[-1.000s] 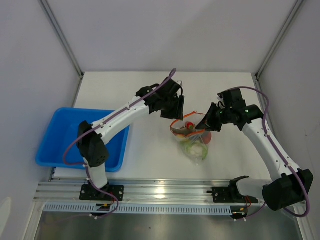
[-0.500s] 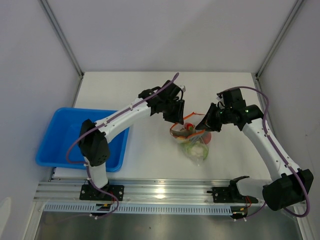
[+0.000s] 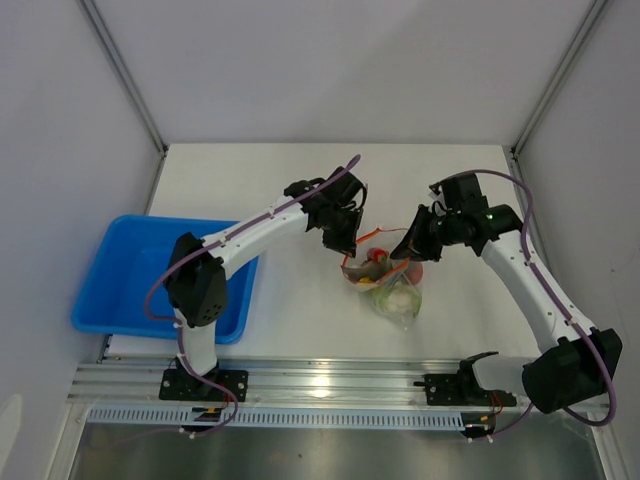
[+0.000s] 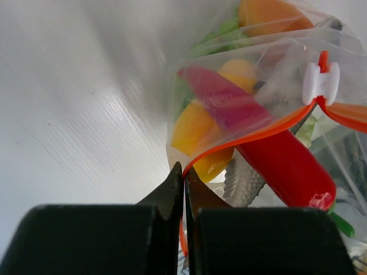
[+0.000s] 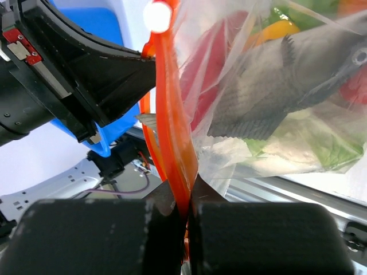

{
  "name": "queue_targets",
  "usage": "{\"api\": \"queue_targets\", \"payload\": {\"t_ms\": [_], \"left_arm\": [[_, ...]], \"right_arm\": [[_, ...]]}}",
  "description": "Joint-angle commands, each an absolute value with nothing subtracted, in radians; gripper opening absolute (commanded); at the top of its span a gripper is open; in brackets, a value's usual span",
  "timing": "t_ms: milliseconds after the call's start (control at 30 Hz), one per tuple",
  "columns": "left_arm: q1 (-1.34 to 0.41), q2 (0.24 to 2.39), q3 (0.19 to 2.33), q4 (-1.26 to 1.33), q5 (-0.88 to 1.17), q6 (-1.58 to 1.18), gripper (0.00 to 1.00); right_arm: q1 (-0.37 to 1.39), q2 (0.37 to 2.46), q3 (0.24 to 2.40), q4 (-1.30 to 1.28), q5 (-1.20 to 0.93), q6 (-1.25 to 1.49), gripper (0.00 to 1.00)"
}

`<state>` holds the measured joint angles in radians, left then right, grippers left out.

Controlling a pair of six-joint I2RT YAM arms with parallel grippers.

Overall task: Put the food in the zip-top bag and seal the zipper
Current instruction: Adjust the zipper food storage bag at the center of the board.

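Note:
The zip-top bag [image 3: 390, 288] hangs between both grippers over the middle of the table, full of food. My left gripper [image 3: 347, 256] [image 4: 184, 172] is shut on the left end of the orange-red zipper [image 4: 252, 134]. My right gripper [image 3: 409, 250] [image 5: 189, 192] is shut on the zipper [image 5: 172, 114] at the other end. Through the clear plastic I see a red chili [image 4: 287, 166], a yellow lemon piece [image 4: 195, 134], an orange fruit [image 4: 272, 11], a grey fish [image 5: 287, 74] and green leafy bits [image 5: 321, 154]. A white slider [image 4: 321, 82] sits on the zipper.
A blue tray [image 3: 110, 290] lies at the left edge of the table, under the left arm's elbow. An aluminium rail [image 3: 330, 385] runs along the near edge. White walls with metal posts close in the back and sides.
My left gripper came down to the bag's mouth and shut on the zipper's left end. The right gripper kept its grip and hardly moved.

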<state>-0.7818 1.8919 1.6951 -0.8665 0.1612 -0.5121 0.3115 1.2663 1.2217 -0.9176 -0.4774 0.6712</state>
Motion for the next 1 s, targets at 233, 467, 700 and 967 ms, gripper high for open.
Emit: {"api": "queue_targets", "payload": {"t_ms": [233, 467, 700, 967], "left_arm": [[-0.739, 1.826, 1.886, -0.999, 0.388, -0.528, 0.00], [-0.739, 1.738, 1.889, -0.980, 0.591, -0.615, 0.00], [-0.707, 1.819, 1.727, -1.045, 0.508, -0.621, 0.01], [-0.719, 1.737, 1.923, -1.006, 0.552, -0.661, 0.01]], "right_arm": [[0.311, 1.284, 1.365, -1.043, -0.370, 0.486, 0.00], [0.385, 1.244, 1.424, -1.120, -0.279, 0.426, 0.00], [0.403, 1.321, 1.203, -0.963, -0.267, 0.473, 0.00], [0.482, 1.385, 1.578, -1.132, -0.175, 0.400, 0.00]]}}
